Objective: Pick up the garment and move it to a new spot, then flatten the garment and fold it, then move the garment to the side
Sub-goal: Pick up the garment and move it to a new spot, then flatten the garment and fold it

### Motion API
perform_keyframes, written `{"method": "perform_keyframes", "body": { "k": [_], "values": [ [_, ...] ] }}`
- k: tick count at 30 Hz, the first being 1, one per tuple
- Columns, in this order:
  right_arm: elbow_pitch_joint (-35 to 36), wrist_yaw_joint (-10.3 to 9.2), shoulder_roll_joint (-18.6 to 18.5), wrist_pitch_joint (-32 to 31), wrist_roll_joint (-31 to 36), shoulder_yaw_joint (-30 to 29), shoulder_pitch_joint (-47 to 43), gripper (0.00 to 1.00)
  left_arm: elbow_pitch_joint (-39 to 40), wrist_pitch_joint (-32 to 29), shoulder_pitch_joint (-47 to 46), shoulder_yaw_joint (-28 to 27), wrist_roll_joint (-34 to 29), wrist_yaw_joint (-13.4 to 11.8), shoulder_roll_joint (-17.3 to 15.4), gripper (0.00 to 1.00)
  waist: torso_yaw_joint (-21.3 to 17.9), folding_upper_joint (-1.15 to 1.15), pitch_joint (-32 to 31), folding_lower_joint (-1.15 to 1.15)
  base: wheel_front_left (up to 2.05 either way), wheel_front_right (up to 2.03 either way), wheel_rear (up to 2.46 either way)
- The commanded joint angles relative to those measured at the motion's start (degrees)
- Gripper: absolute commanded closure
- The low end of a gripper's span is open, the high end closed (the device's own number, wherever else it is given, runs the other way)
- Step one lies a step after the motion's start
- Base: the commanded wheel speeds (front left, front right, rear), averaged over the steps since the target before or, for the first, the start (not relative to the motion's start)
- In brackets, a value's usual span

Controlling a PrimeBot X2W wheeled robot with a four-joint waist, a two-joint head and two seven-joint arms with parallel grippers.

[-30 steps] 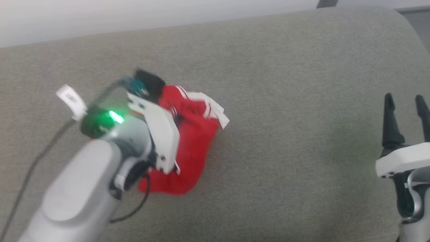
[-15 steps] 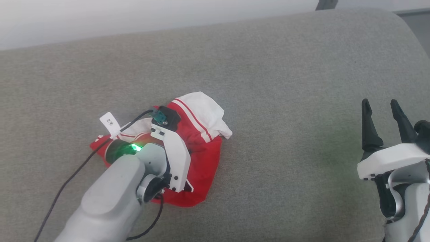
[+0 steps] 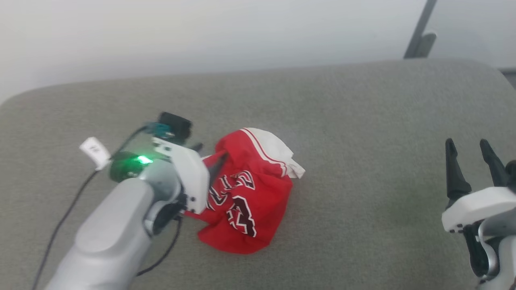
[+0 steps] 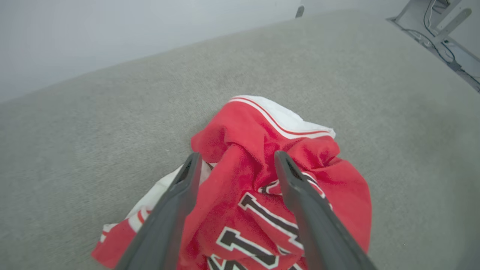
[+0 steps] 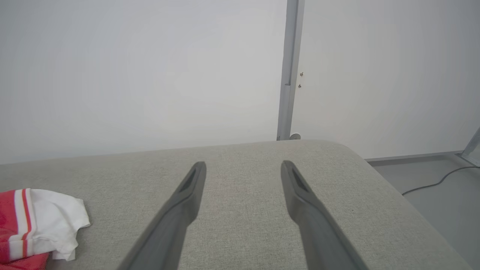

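Note:
The garment [image 3: 250, 197] lies crumpled on the grey cushion, red with a white striped sleeve at its far side and black-and-white lettering facing up. My left gripper [image 3: 209, 155] hovers at its left edge. In the left wrist view this gripper [image 4: 237, 155] is open, its fingers standing wide on either side of a raised red fold of the garment [image 4: 255, 176] without pinching it. My right gripper [image 3: 466, 141] stands open and empty far to the right, above bare cushion [image 5: 243, 164]. The white sleeve of the garment [image 5: 52, 217] shows at the lower left of the right wrist view.
The grey cushioned surface [image 3: 363, 121] has rounded edges at the back and right. A white wall rises behind it, with a grey post [image 3: 419, 36] at the far right. Beyond the right edge is the floor with a cable [image 5: 431, 183].
My left gripper has opened and let go of the garment, which now lies on the cushion with its lettering up. The head camera has tilted, showing more of the wall.

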State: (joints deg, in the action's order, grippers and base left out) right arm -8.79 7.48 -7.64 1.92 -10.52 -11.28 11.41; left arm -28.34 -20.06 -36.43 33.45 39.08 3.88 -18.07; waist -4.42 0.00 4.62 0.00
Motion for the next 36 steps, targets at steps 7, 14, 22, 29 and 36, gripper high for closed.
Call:
{"method": "perform_keyframes", "body": {
  "k": [7,14,22,29,36],
  "values": [
    [-0.06,0.03,-0.74,-0.55,-0.34,-1.46,-3.57,0.0,4.14,10.83,6.35,-6.09,1.2,-1.14,-5.82,0.0,4.63,0.0,-5.25,0.0,0.0,0.0,0.0],
    [0.34,0.03,-1.09,-0.56,-0.46,-3.11,-5.82,0.0,7.27,18.72,13.23,-11.49,2.47,-2.64,-10.39,0.0,6.84,0.0,-6.24,0.0,0.0,0.0,0.0],
    [1.53,0.03,-0.14,-0.71,0.49,-4.15,-7.3,0.0,8.37,26.06,21.18,-16.71,4.7,-4.56,-13.16,0.0,7.51,0.0,-6.64,0.0,0.0,0.0,0.0],
    [1.56,0.03,0.25,-0.5,0.62,-4.42,-7.8,0.0,7.74,29.58,24.52,-18.48,5.71,-4.48,-13.51,0.0,7.74,0.0,-6.54,0.0,0.0,0.0,0.0],
    [2.75,0.03,0.78,-1.68,0.68,-3.6,-8.26,0.0,8.6,29.77,24.7,-18.48,6.09,-4.66,-13.18,0.0,8.54,0.0,-6.23,0.0,0.0,0.0,0.0]
  ]
}}
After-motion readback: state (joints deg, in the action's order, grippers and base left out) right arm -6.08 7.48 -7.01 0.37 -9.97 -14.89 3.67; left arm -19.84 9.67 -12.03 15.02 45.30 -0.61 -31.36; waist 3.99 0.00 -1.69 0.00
